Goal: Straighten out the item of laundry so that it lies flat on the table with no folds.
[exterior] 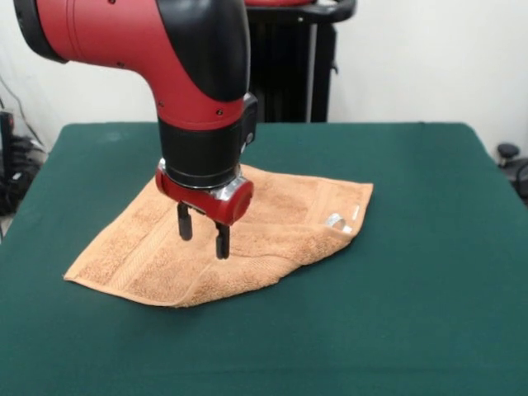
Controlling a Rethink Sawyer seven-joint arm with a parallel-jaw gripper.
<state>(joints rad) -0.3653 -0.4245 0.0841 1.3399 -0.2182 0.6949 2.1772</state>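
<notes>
The orange-tan towel [247,247] lies on the dark green table [412,313] near its middle, with a folded-over layer along its near edge. A small white label [337,221] shows near its right corner. My gripper [203,233] hangs from the red and black arm straight above the towel's left-middle part. Its two dark fingers [222,240] point down with a gap between them, open and empty. The tips are close to the cloth; I cannot tell whether they touch it.
The black pedestal [289,62] stands at the table's far side. Green table top shows on all sides of the towel, widest to the right and in front.
</notes>
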